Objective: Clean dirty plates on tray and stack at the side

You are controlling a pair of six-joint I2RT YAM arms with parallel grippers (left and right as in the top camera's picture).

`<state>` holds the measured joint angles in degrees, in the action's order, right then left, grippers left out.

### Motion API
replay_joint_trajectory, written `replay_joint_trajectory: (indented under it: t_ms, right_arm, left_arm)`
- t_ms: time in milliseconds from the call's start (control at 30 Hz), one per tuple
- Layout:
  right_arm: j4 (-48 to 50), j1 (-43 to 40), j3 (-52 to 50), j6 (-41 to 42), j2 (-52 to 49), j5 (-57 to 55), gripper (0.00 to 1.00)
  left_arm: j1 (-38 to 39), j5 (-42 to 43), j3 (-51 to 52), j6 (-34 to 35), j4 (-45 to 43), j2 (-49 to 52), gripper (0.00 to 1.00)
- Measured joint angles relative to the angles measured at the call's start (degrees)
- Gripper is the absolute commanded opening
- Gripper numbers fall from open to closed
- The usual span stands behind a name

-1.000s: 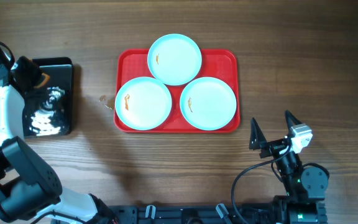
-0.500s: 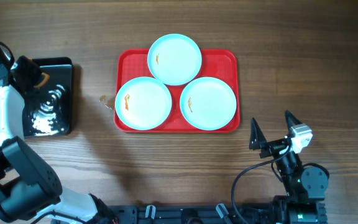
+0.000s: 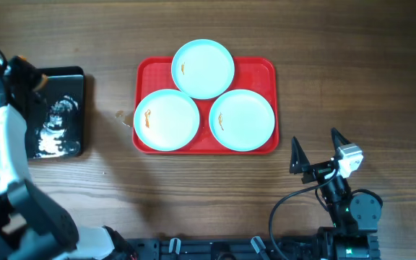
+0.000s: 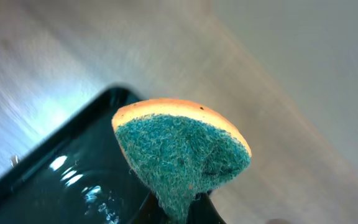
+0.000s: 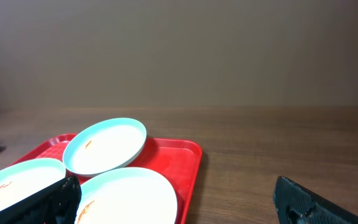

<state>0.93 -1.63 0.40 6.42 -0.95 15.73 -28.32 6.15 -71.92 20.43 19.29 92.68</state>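
Three pale turquoise plates lie on the red tray: one at the back, one front left, one front right. Each bears a small orange-brown smear near its left side. My left gripper is shut on a sponge, green scrub side toward the camera and orange on top, over the black tray at the far left. My right gripper is open and empty, near the table's front right, apart from the red tray. The back plate also shows in the right wrist view.
The glossy black tray holds water with shining ripples. A small spot lies on the wood left of the red tray. Bare wooden table surrounds both trays.
My left arm has shifted up and to the left over the black tray, and the water's ripples have changed. The right arm and the plates have not moved.
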Motion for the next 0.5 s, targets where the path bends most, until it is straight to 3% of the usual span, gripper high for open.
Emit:
replay_joint_trajectory:
  t_ms: [233,400,500]
  right_arm:
    - [0.0,0.0,0.0,0.0,-0.02,0.0,1.0]
    - [0.0,0.0,0.0,0.0,-0.02,0.0,1.0]
    - [0.0,0.0,-0.02,0.0,-0.07,0.0,1.0]
  left_arm:
    - [-0.22,3.8,0.11,0.0,-0.79,-4.11,0.04]
    - [-2.08,5.16,3.37,0.0,-3.69,2.47,0.04]
    - [-4.85,10.05,5.11,0.02,-4.79,7.17,0.04]
